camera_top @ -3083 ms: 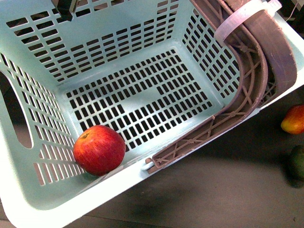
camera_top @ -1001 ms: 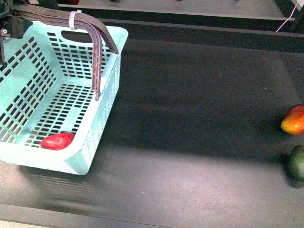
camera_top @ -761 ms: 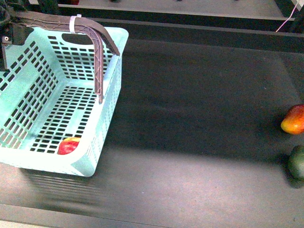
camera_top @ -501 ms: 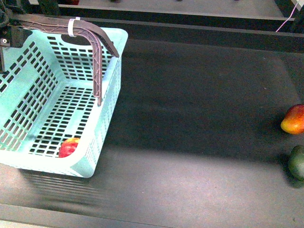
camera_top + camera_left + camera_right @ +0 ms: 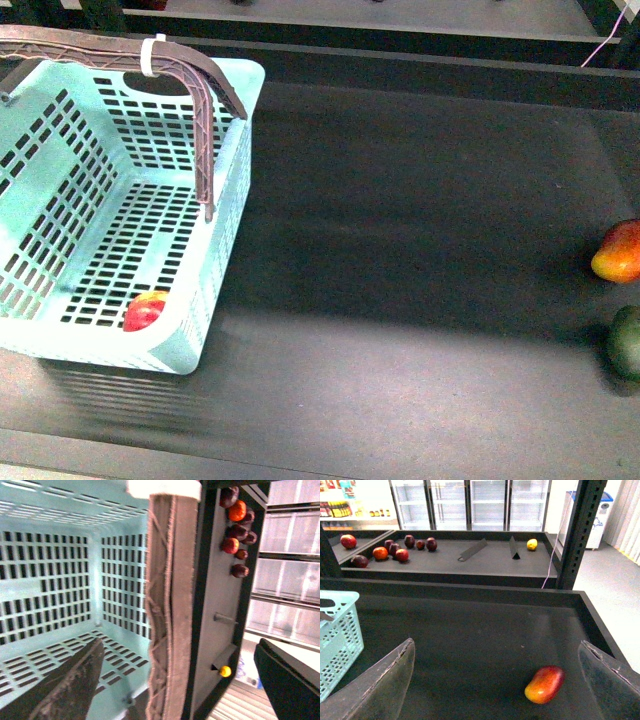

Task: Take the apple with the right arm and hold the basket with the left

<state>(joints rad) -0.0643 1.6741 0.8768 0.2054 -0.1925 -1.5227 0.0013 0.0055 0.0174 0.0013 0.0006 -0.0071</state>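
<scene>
Now I see the apple lying in the near corner of the basket, whose handles my left gripper has let go of, drawing back wide open, while my right gripper hangs wide open well away from the basket.
</scene>
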